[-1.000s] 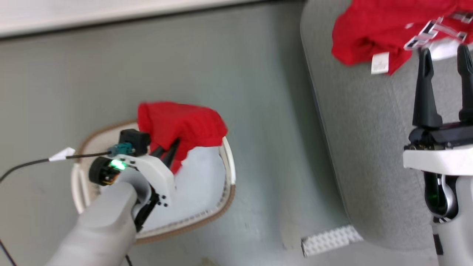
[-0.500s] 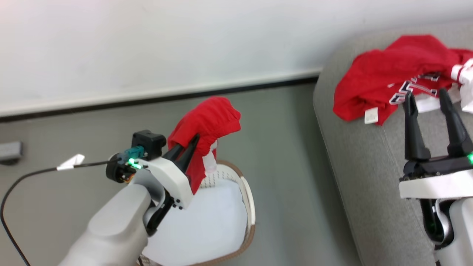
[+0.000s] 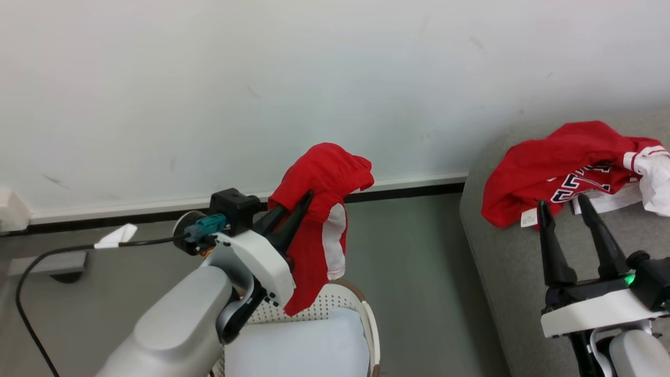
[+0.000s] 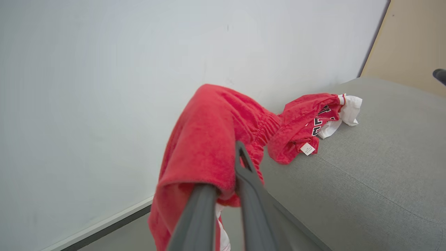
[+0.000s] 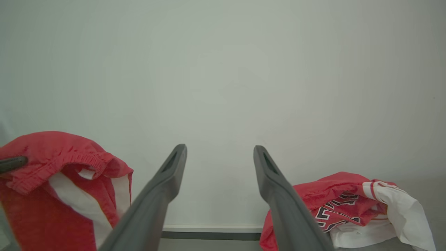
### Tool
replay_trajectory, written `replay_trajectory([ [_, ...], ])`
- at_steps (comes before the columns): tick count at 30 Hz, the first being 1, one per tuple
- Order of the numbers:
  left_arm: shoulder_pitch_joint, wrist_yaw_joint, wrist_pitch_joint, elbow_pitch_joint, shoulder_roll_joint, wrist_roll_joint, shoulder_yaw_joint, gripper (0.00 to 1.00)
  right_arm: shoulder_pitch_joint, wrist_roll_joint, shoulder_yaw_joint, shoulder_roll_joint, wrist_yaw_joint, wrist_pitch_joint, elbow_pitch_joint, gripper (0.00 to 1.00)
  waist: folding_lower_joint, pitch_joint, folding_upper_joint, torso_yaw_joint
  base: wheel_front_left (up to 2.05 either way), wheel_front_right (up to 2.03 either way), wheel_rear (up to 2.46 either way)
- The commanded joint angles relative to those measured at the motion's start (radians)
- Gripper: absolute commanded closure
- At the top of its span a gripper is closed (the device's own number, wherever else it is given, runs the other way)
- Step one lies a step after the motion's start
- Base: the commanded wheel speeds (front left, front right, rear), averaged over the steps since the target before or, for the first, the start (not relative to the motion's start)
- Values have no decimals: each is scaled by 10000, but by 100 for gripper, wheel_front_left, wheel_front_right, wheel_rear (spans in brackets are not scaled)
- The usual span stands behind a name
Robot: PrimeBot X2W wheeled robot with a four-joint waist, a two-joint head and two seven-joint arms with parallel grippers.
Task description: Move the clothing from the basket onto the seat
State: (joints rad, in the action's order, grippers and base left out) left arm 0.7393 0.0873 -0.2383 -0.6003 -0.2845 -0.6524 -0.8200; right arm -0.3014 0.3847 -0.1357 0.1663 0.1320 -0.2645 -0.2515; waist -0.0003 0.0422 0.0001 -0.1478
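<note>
Pale wall behind. The left gripper is clamped on a red garment hanging above the basket — carry it right, clear of the rim, and release over the seat beside the lettered jersey. The right gripper stands spread, empty.

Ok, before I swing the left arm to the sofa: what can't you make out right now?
- Basket contents: head view, cut off by the bottom edge and covered by the left arm; a pale pad shows.
- Left gripper: one finger lies under the held garment, left wrist view; how much fabric it pinches is unclear.
- Shirt lettering: folded on the sofa, unreadable in every view; head view's right edge cuts its white part.
</note>
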Motion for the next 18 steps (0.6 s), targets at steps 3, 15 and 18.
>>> replay_trajectory([
  [3,-239,-155,227,753,-185,-34,-41,100,361,131,-129,-19,-26,5,-92,0,3,-314,-1,145,0,0,0],
  [15,-743,-883,1159,3319,-798,-124,-109,100,583,212,-865,88,-25,5,-334,0,3,-508,-1,341,0,0,0],
  [18,-790,-968,1271,3675,-888,-104,-146,100,473,249,-1236,189,-25,5,-399,0,3,-516,-1,400,0,0,0],
])
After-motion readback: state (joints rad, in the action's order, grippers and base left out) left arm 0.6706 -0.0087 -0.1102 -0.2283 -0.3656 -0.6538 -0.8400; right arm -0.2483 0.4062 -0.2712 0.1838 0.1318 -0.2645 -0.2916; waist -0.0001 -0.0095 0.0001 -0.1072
